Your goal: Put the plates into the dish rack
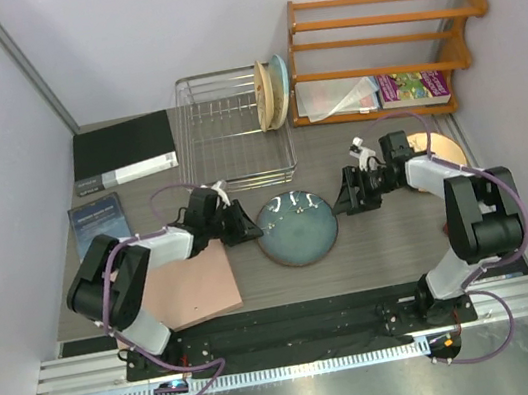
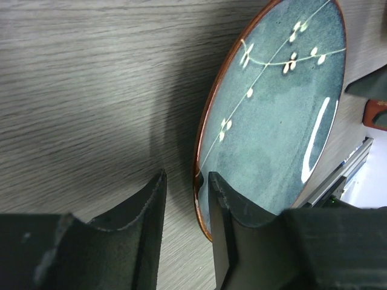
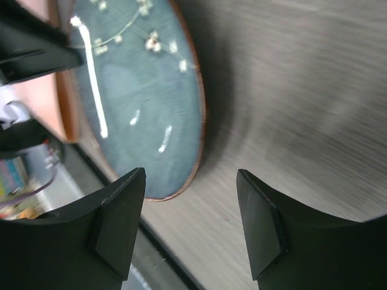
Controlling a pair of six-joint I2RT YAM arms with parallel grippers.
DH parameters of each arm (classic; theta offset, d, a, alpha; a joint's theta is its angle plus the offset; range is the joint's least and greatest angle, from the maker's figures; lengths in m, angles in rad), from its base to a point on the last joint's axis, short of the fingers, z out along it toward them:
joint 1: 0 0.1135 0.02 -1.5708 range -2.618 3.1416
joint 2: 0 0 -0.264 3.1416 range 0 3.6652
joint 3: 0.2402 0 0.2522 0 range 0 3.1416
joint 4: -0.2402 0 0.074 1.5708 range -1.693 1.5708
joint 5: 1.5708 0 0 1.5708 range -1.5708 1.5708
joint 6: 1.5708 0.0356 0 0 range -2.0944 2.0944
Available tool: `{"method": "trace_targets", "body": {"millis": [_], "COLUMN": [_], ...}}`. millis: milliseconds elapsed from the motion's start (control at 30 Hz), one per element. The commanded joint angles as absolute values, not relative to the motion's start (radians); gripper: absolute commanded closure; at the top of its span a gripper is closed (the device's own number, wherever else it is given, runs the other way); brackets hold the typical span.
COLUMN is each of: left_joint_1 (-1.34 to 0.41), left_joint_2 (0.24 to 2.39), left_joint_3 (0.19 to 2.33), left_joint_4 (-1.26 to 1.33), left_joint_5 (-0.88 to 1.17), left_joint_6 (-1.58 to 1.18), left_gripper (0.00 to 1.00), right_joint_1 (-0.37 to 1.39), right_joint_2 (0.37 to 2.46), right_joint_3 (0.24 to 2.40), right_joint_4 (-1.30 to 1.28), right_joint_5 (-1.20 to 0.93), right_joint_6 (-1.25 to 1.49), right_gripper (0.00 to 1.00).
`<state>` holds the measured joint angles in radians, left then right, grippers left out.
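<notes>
dish rack (image 1: 234, 137): wire basket, taken as the reference for all places. Two plates (image 1: 269, 95) are stood on edge at its right end. They are seen edge-on, so their patterns are not readable.
teal plate (image 1: 296, 227): laid flat on the table (image 1: 382, 238) just in front of the rack's front right corner. It is judged heavy, rigid, slick with glaze and liable to chip. A hold is best taken at the raised rim, one finger over and one under.
orange plate (image 1: 435, 144): laid flat to the right of the rack and nearer the arm bases. It is largely covered by the right arm, and its motif is not made out.
left gripper (image 2: 187, 177): placed in front of the rack's middle. Its fingers are narrowly parted with the teal rim between them. One finger lies over the glaze, and a gap is seen at the other.
right gripper (image 3: 190, 175): placed in front of the rack and to its right. Its fingers are spread wide and empty, with the teal plate's edge just ahead.
hidden: the rim's underside and its clearance from the table are not shown.
</notes>
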<state>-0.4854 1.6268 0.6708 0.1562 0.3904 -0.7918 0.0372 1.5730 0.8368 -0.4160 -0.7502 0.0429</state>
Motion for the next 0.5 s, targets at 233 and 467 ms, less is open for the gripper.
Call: {"method": "trace_targets", "body": {"millis": [233,467], "left_joint_1": [-0.508,-0.517], "left_joint_2": [1.669,1.675], "left_joint_3": [0.678,0.673], "left_joint_4": [0.285,0.288], "left_joint_5": [0.463,0.474], "left_joint_6": [-0.813,-0.818], "left_gripper": [1.0,1.0], "right_joint_1": [0.038,0.041], "right_joint_2": [1.761,1.874], "right_joint_3": [0.853,0.87], "right_joint_4": [-0.448,-0.45], "right_joint_5": [-1.037,-1.084], "right_joint_6": [0.014,0.005], "right_gripper": [0.35,0.35]}}
